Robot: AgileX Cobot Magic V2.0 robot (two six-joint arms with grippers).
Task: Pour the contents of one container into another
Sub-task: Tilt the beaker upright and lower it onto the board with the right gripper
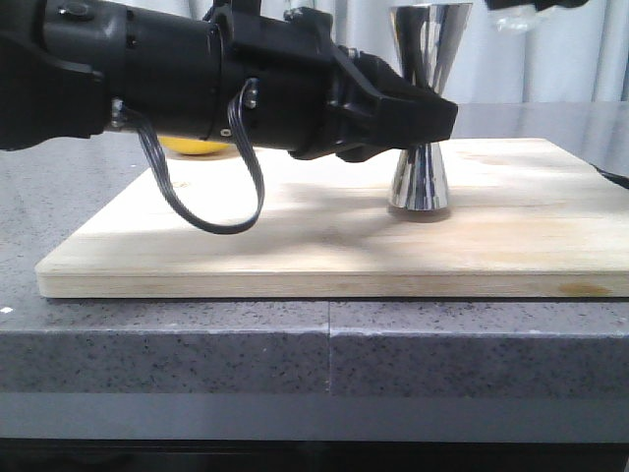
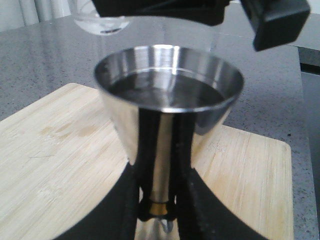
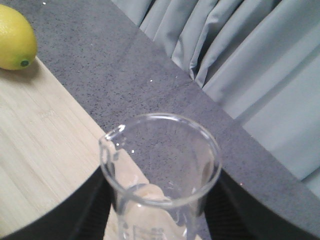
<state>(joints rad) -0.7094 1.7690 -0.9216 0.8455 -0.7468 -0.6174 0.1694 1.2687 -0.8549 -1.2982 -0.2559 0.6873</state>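
Two grippers share the job: your left gripper [image 1: 432, 123] is clamped on the jigger's [image 1: 420, 177] silver waist, steadying it upright on the wooden board [image 1: 295, 246], liquid already inside. Further right, your right gripper [image 3: 160, 220] grips the beaker [image 3: 160, 165] upright, raised above the jigger's rim. A lemon [image 3: 15, 37] sits behind, well clear; nothing blocks the pour.

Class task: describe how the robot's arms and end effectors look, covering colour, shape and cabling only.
The left arm is a bulky matte black housing with grey cables looping beneath it. Its left end effector tapers to blocky black fingers. The right end effector shows only dark curved fingers.
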